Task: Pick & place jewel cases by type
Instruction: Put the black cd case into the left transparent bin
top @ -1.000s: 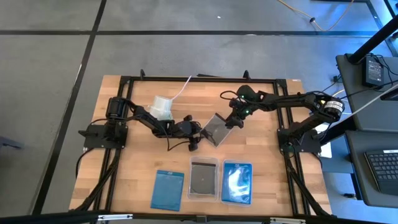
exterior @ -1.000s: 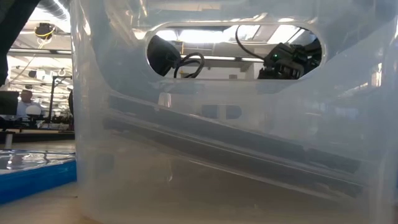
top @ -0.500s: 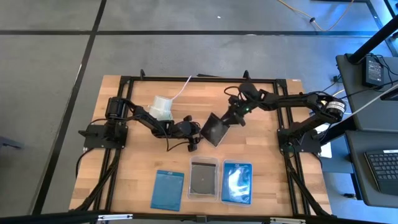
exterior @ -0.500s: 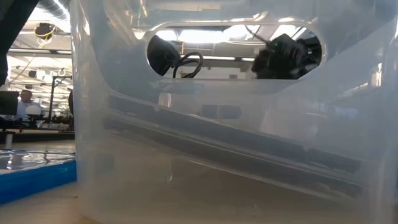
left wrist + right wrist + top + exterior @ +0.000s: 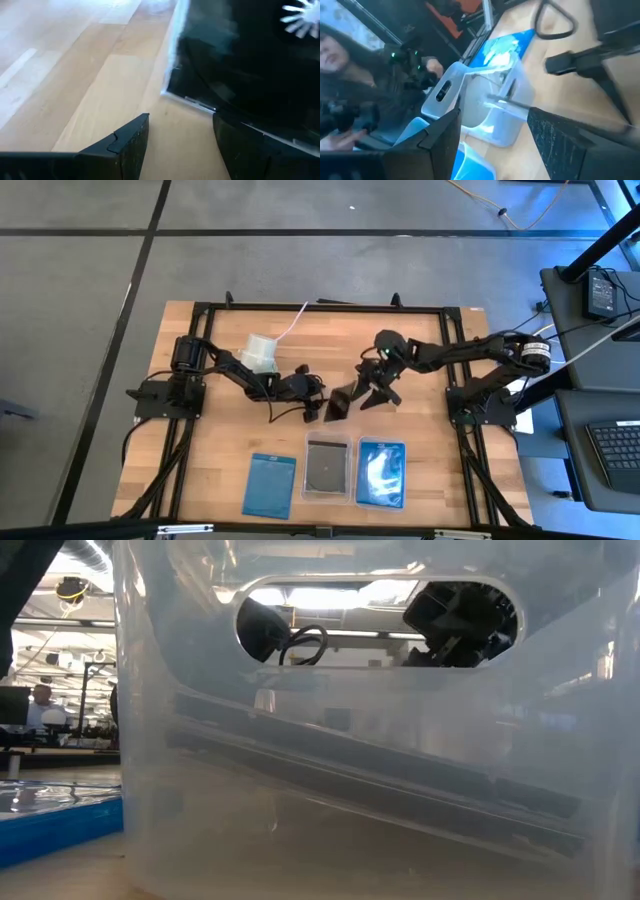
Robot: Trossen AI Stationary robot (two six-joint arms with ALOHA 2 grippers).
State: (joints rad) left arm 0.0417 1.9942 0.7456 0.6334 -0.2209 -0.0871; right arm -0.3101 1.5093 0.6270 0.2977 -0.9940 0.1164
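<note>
A dark grey jewel case (image 5: 338, 402) stands steeply tilted at the table's middle, its lower edge (image 5: 192, 102) on the wood. My left gripper (image 5: 312, 408) is open just left of it. In the left wrist view its fingers (image 5: 180, 120) face the case's dark face (image 5: 250, 60). My right gripper (image 5: 377, 394) is open just right of the case, with nothing between its fingers (image 5: 492, 117). Near the front edge lie a blue jewel case (image 5: 270, 485), a dark one in a clear tray (image 5: 327, 465) and another blue one (image 5: 380, 473). My left gripper has one fingertip (image 5: 225, 130) right at the tilted case's lower edge (image 5: 210, 107); whether it touches, I cannot tell. My right gripper has its nearer finger (image 5: 362, 394) close beside the case's raised edge (image 5: 347, 392); whether it touches, I cannot tell.
A white cup (image 5: 262, 352) with a cord stands at the back left, behind my left arm. The clear tray's wall (image 5: 350, 790) fills the low view. A person (image 5: 340, 50) shows beyond the table's near edge in the right wrist view.
My right gripper has swung toward the table's near edge, and has rolled and tipped up. The dark jewel case has tipped from a slant to nearly on edge and shifted a little toward my left gripper.
</note>
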